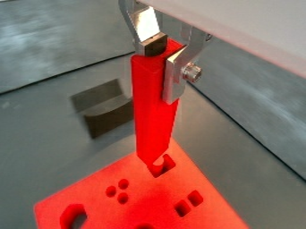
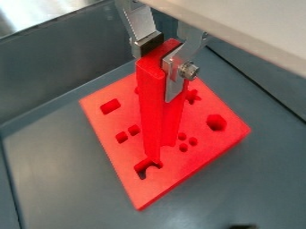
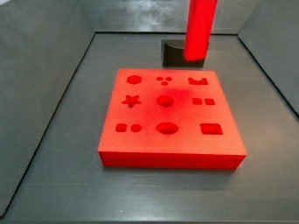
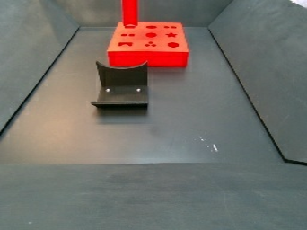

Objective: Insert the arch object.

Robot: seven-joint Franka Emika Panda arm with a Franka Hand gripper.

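Board (image 4: 149,45), fixture (image 4: 121,85) on floor (image 4: 156,135)

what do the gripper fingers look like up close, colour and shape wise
The gripper shows only in the wrist views, above the red board. Its fingers are flat silver metal plates with squared ends and dark pads on their inner faces. One plate carries a small round screw or bolt head on its outer side. No cables or markings are visible, and the arm itself is out of frame.
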